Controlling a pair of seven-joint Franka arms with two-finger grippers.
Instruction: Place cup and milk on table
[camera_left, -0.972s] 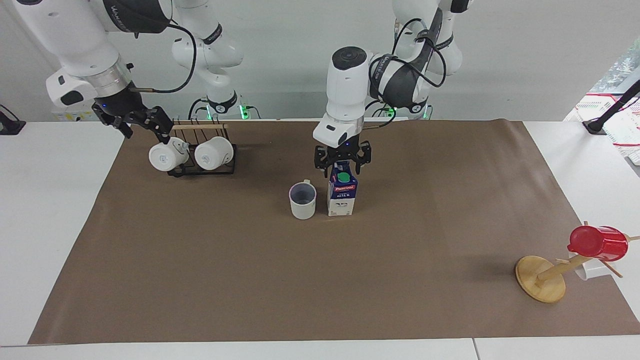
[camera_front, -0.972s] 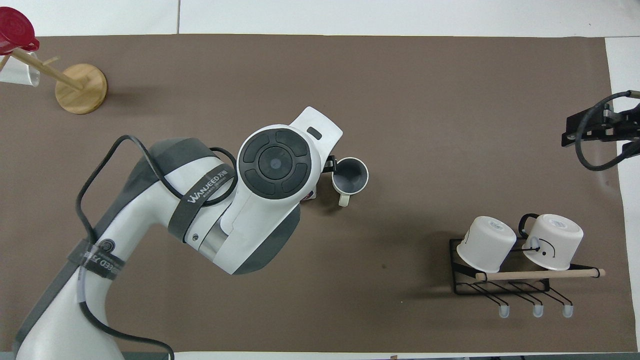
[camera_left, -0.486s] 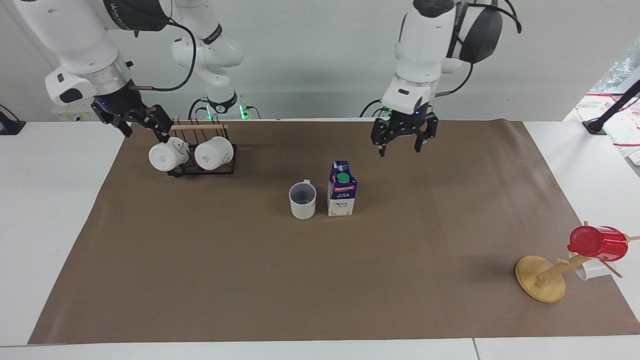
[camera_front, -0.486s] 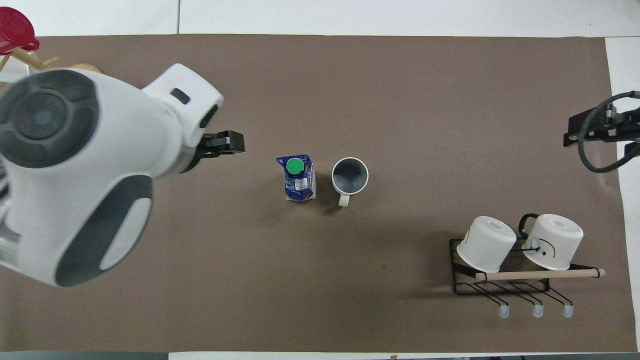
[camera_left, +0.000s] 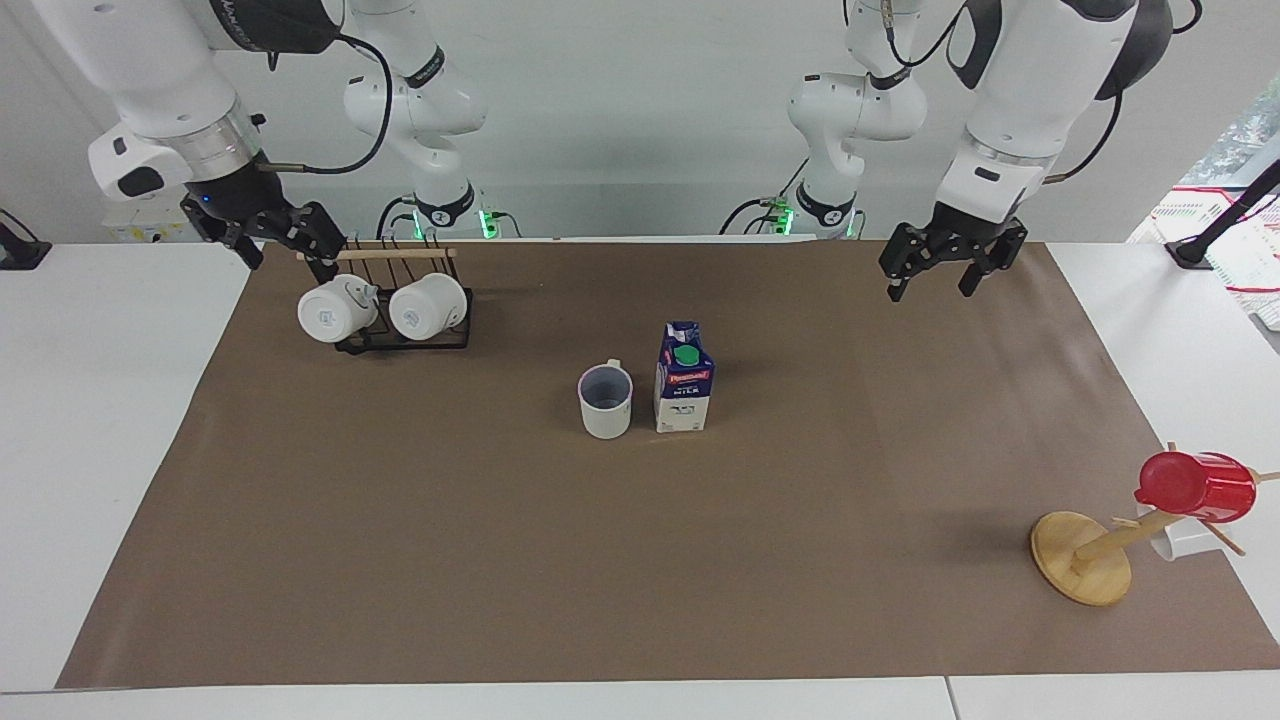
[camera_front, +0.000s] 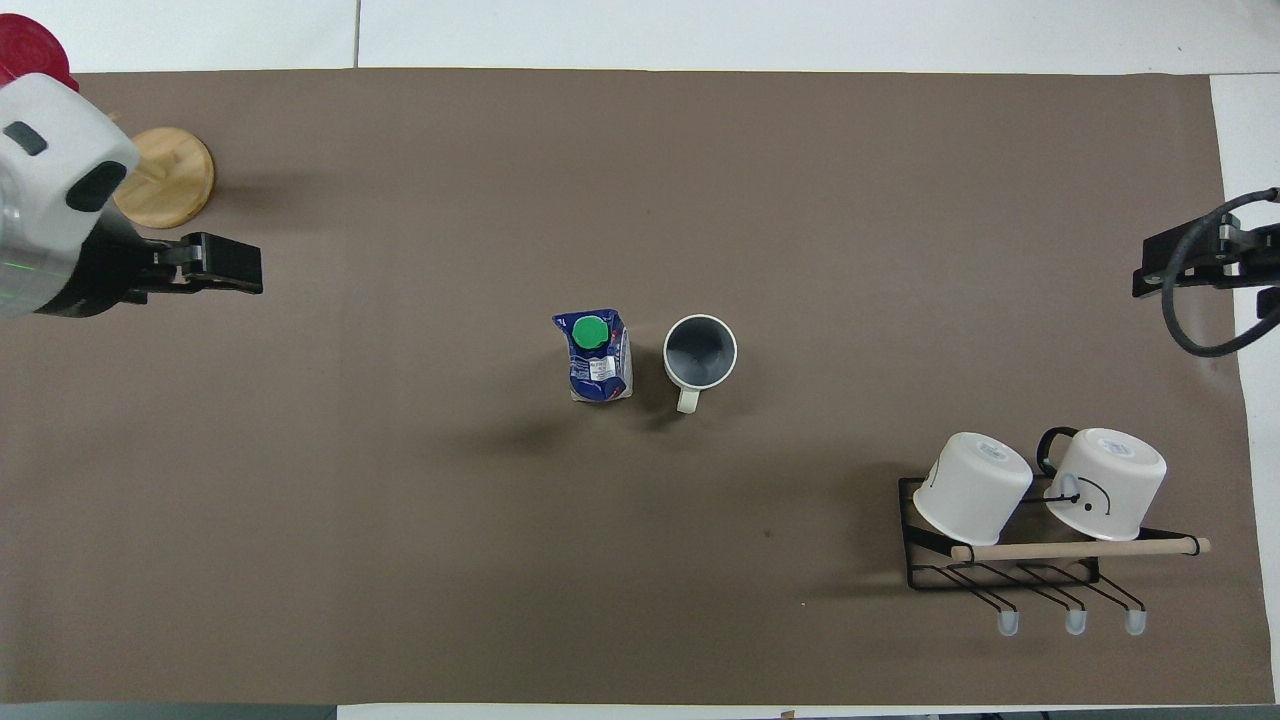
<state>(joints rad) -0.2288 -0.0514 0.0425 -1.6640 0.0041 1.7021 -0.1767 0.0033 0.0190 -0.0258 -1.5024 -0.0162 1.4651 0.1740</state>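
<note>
Since both the off-white mug (camera_left: 606, 401) and the blue-and-white milk carton (camera_left: 685, 392) stand upright side by side on the brown sheet of the table (camera_left: 640, 600), near its middle and well away from every edge, the task looks done, with nothing left but for the arms to rest. The mug is toward the right arm's end of the carton, just beside it and not touching. The left gripper (camera_left: 950, 262) hangs empty, fingers spread, over the sheet toward the left arm's end, about midway between the robots' edge and the opposite one. The right gripper (camera_left: 285, 240) waits, empty with fingers apart, out beyond the black wire rack (camera_left: 405, 338) with its two white mugs.
</note>
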